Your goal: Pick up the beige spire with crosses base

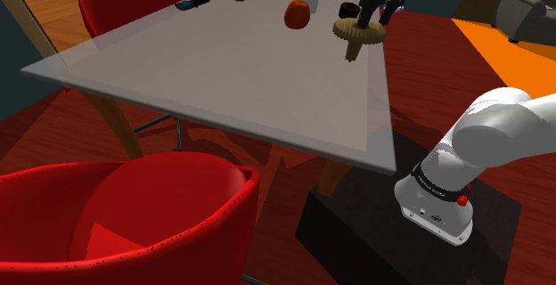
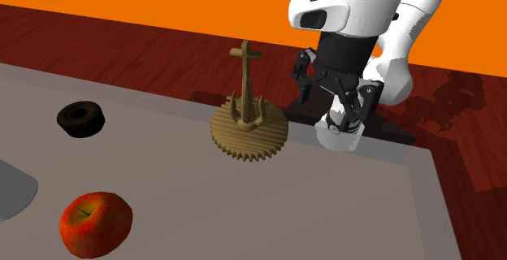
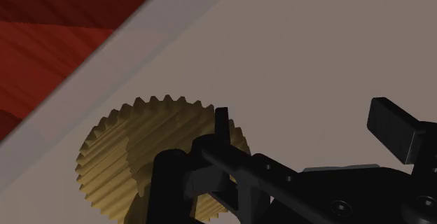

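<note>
One glossy red apple [image 2: 96, 222] sits nearest on the smooth grey counter [image 2: 179, 193], and past it lies a dark ring-shaped piece [image 2: 80, 119]. Farther on, close to the counter's edge by the arm, the beige spire [image 2: 248, 124] stands upright: a toothed, ribbed disc base and a slim shaft topped by a cross. The black jaws hang released just beside it, not touching.

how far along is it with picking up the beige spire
Done: the open gripper is close beside the beige spire, on the second exterior view's right. In hand: lining up; nothing is between the fingers. Left: grasp and lift; the spire looks to sit on the table.
</note>
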Motion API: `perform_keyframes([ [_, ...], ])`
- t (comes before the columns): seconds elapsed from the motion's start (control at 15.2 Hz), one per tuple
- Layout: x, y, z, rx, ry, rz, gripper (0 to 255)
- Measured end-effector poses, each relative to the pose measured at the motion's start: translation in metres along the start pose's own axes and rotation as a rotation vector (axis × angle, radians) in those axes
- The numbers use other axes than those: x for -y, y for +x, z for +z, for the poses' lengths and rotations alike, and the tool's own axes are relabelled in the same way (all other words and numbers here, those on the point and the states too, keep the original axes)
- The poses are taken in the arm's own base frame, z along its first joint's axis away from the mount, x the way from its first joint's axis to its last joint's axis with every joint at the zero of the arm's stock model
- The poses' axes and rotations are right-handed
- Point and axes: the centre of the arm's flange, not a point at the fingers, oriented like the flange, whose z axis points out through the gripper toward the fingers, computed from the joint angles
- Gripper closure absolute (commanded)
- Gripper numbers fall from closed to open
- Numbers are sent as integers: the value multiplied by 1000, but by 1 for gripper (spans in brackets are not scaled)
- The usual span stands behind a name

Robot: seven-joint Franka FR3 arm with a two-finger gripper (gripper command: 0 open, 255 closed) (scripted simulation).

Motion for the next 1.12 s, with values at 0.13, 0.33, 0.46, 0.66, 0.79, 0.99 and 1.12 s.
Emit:
perform_keyframes([
  [0.13, -3, 5, -3, -6, -4, 18, 0],
  [0.33, -20, 23, -12, -40, -28, 117, 0],
  [0.46, -27, 36, -28, -66, -46, 192, 0],
  [0.66, -46, 53, -46, -106, -73, 309, 0],
  [0.79, -55, 60, -48, -120, -83, 350, 0],
  [0.99, -60, 62, -37, -123, -86, 362, 0],
  [1.12, -61, 61, -27, -124, -87, 363, 0],
])
